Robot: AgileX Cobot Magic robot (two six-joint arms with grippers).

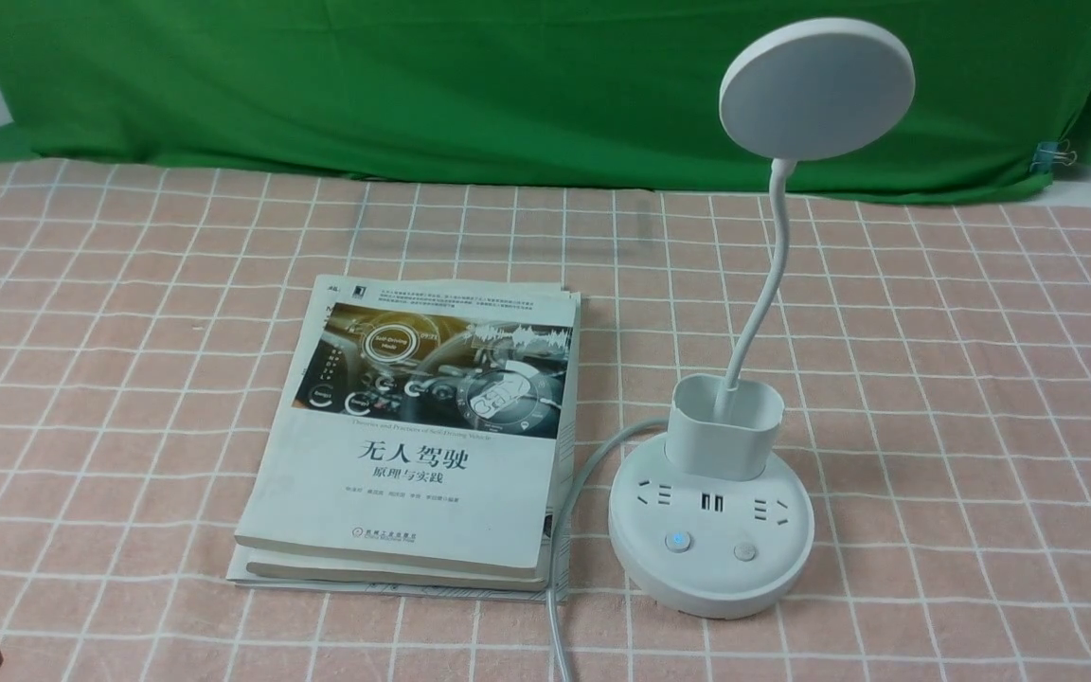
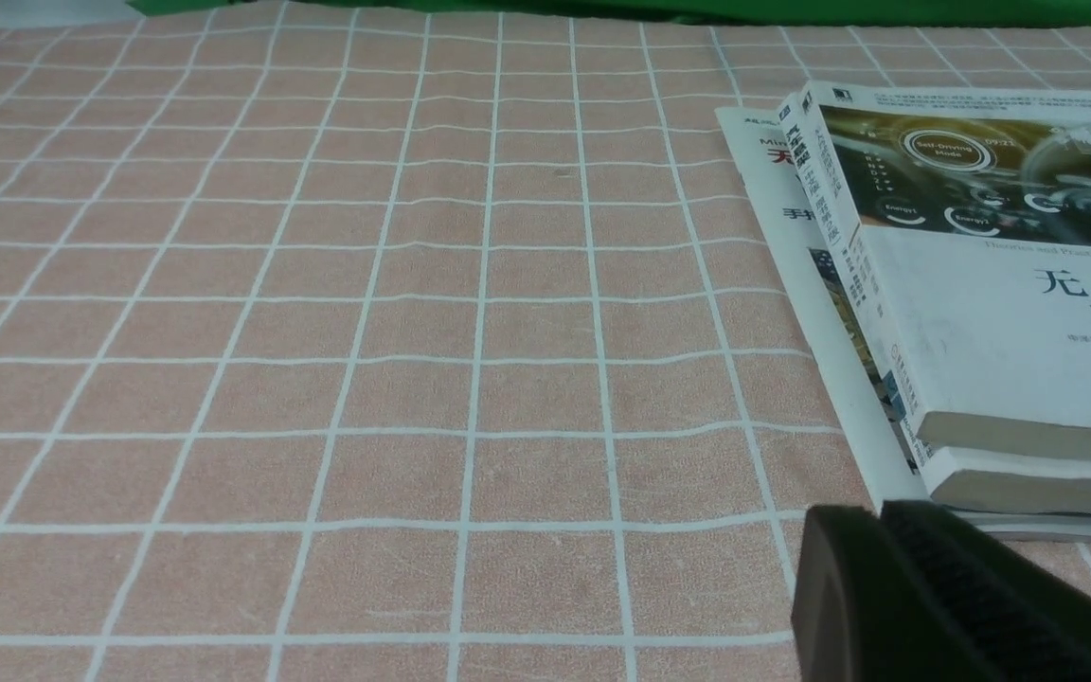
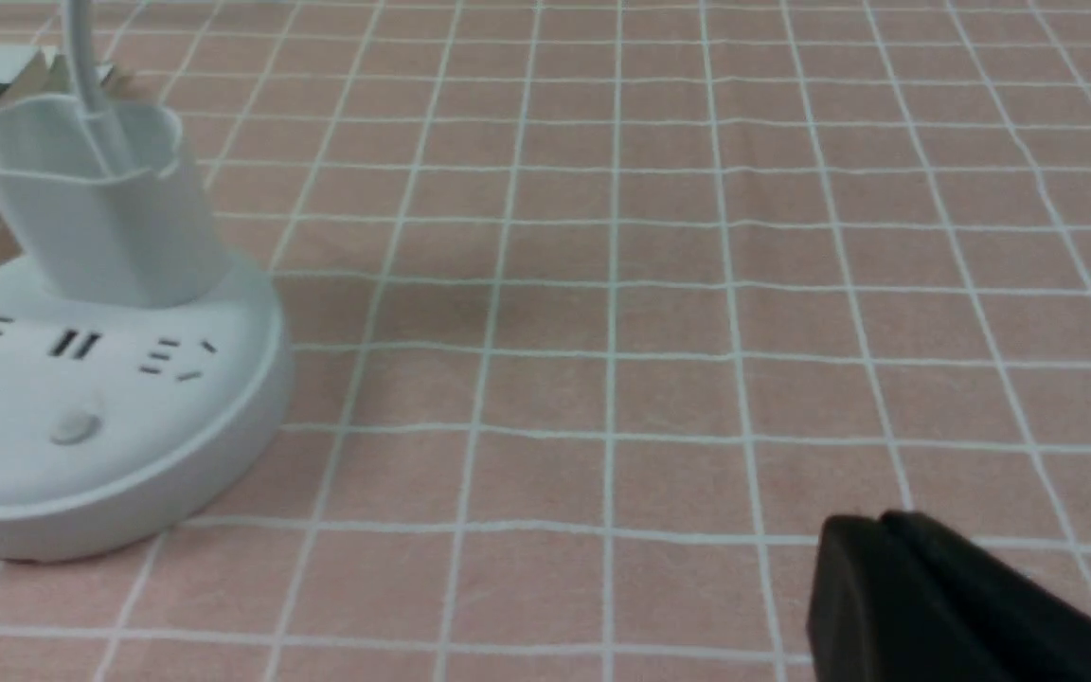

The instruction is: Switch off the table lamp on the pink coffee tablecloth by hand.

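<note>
Front view: white table lamp point(image 1: 725, 445) with a flat disc head, bendy neck, cup holder and round socket base. It stands upright on the salmon-pink white-grid tablecloth point(image 1: 981, 379) covering the bench, right of centre.
Buttons: two on the base's near edge. The left button point(image 1: 677, 541) glows blue, the right button point(image 1: 744, 550) is plain grey.
Lamp head: its light panel faces the camera, grey and unlit.
Cord: white cable point(image 1: 564, 530) runs from the base to the near edge, between base and books.
Books: stack of white paperbacks point(image 1: 413, 455) just left of the base, not touching it.
Backdrop: plain green cloth point(image 1: 413, 85) along the far edge.
Left arm: black left gripper point(image 2: 896, 568), tip only in view, over cloth near the books' corner. Released or clenched: can't tell.
Right arm: black right gripper point(image 3: 886, 568), tip only in view, over bare cloth, well apart from the lamp base. State: can't tell.
</note>
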